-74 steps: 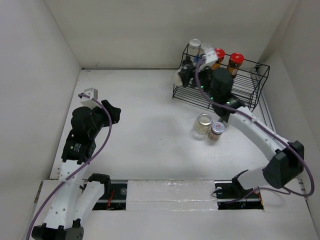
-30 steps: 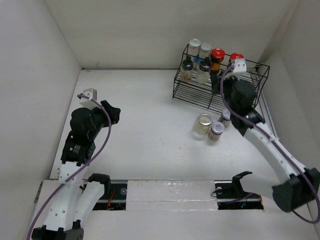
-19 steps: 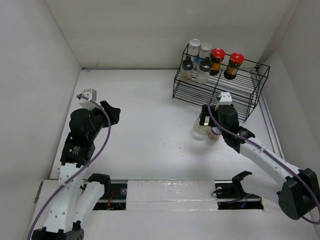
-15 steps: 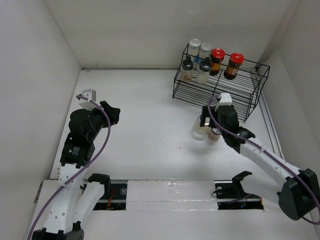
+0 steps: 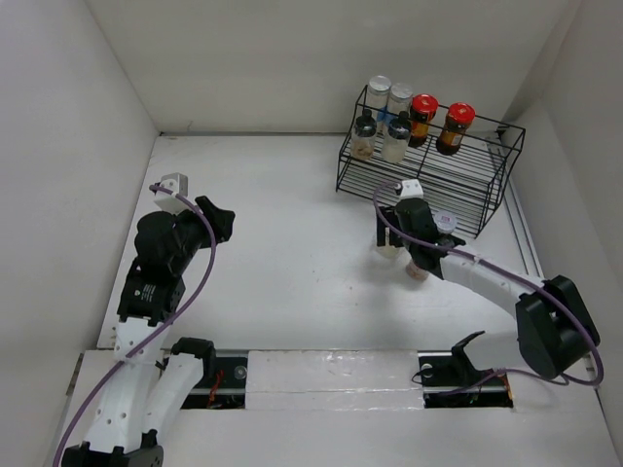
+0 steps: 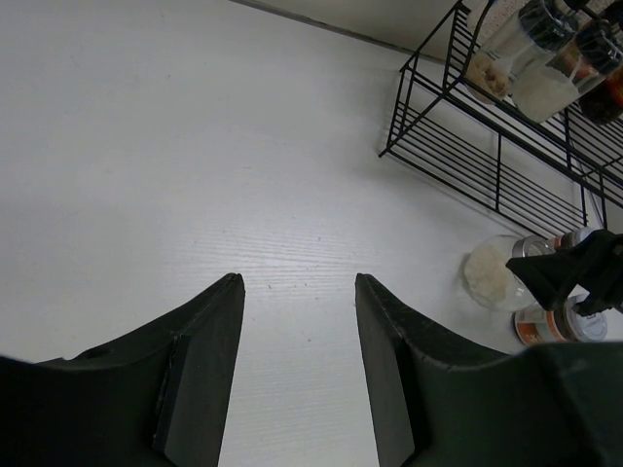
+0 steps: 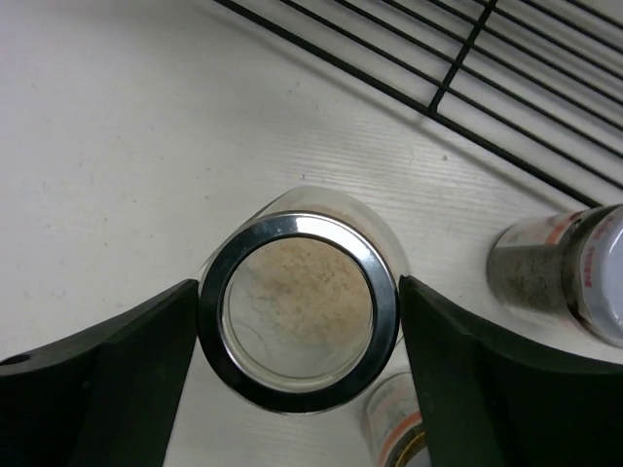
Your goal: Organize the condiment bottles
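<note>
Overhead: right claw (image 5: 393,230) directly above clear jar (image 5: 386,251). Orange-labelled jar (image 5: 417,269) and silver-lidded jar (image 5: 445,221) just right of claw. Six bottles (image 5: 422,115) on wire rack (image 5: 428,180) beyond.
Left-wrist view: left claw (image 6: 297,365) part open, empty, clear jar far ahead-right.
Right-wrist view: jaws spread, flanking jar lid, apparently not gripping yet.
Risk: off-centre closure slips on smooth glass, topples neighbours.
Half-second earlier claw sat further right; since shifted over jar.

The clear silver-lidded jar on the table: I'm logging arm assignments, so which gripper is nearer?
Right. The right gripper sits over the jar, a finger on either side; the left gripper is far off to its left.
</note>
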Controlling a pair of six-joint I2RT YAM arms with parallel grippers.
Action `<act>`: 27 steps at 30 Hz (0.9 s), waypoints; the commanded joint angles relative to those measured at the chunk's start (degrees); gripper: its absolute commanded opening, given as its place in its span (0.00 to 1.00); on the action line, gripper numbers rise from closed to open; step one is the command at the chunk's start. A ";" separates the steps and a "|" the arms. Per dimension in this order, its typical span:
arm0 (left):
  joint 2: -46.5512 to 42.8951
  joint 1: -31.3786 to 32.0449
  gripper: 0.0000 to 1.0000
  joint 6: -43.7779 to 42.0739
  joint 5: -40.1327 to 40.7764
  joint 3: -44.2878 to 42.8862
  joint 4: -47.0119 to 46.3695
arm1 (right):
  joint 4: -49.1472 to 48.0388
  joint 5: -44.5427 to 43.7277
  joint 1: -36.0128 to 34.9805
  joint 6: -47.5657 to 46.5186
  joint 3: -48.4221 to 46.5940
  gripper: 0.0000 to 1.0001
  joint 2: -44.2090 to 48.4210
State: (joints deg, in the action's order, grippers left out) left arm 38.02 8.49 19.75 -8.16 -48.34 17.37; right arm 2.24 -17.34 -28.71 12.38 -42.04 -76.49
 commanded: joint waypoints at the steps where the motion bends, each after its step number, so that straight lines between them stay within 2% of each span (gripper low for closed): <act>1: -0.14 -0.41 0.45 -0.59 -0.71 0.17 -2.60 | -1.01 -2.52 -1.88 -0.08 -1.90 0.75 -0.59; 3: -0.14 -0.41 0.45 -0.59 -0.71 0.17 -2.60 | -1.01 -3.66 -2.57 -0.08 -1.90 0.67 -0.59; 5: -0.14 -0.41 0.45 -0.59 -0.71 0.17 -2.60 | -0.39 -5.24 -3.36 0.63 -1.90 0.54 1.86; 9: -0.14 -0.41 0.45 -0.59 -1.33 0.17 -2.60 | -1.45 -5.77 -4.07 -0.07 -3.83 0.48 6.96; 13: -0.14 -0.41 0.45 -0.59 -1.33 0.17 -2.60 | -1.45 -4.46 -2.85 -0.78 -8.57 0.48 11.97; 19: -0.23 -0.41 0.45 -0.59 -1.33 0.17 -2.60 | -2.76 -0.25 6.55 -2.88 -17.63 0.47 13.73; 27: 0.48 -0.41 0.45 -0.59 -1.33 0.17 -2.60 | -2.77 7.84 18.50 -4.30 -32.04 0.47 2.15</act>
State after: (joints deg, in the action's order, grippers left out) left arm 38.37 8.49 19.75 -8.80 -48.34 17.37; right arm 4.64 -14.20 -12.56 8.88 -69.08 -71.00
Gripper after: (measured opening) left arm 0.450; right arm 0.757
